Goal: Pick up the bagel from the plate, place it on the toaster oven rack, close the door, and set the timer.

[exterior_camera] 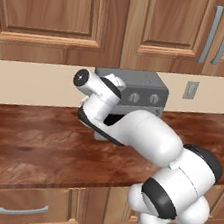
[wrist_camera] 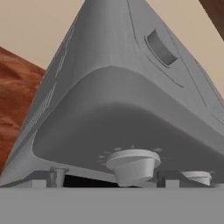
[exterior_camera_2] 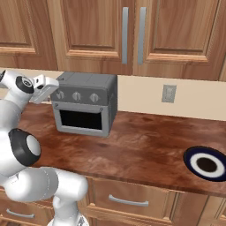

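Toaster oven [exterior_camera_2: 86, 105] stands on the worktop [exterior_camera_2: 145, 145], door [exterior_camera_2: 81, 119] shut; jaws at its leftmost knob [wrist_camera: 132, 165], opening impossible to tell; plate [exterior_camera_2: 205, 163] far right.

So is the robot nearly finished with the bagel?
Nearly, it seems. Done: the plate holds no bagel, and the toaster oven door looks shut. In hand: the gripper is open, right up against a knob on the oven's front. Left: turning a knob to set the timer.
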Robot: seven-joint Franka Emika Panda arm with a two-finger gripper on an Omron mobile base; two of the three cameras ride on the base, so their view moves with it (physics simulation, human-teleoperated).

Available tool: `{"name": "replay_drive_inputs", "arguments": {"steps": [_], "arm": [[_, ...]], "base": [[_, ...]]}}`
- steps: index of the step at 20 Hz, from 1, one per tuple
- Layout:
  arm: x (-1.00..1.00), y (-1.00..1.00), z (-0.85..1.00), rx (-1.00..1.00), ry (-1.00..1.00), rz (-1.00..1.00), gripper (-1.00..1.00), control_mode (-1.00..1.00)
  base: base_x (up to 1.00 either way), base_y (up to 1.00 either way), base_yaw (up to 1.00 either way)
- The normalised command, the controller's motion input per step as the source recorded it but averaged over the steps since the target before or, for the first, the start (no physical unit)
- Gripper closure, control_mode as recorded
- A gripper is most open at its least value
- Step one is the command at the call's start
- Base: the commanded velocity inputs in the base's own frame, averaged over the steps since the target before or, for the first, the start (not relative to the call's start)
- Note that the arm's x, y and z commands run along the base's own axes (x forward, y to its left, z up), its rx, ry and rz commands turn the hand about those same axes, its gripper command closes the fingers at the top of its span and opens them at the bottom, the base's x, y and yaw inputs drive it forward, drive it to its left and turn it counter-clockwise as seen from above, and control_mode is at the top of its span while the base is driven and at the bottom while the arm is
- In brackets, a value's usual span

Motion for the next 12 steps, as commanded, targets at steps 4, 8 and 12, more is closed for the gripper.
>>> {"name": "replay_drive_inputs", "arguments": {"steps": [4, 8, 12], "arm": [[0.28, -0.12, -0.06, 0.0, 0.0, 0.0, -1.0, -1.0], [0.28, -0.13, -0.11, 0.0, 0.0, 0.0, -1.0, -1.0], [0.3, -0.41, -0.22, 0.0, 0.0, 0.0, -1.0, -1.0]], "base": [[0.0, 0.0, 0.0], [0.0, 0.0, 0.0], [0.0, 0.0, 0.0]]}}
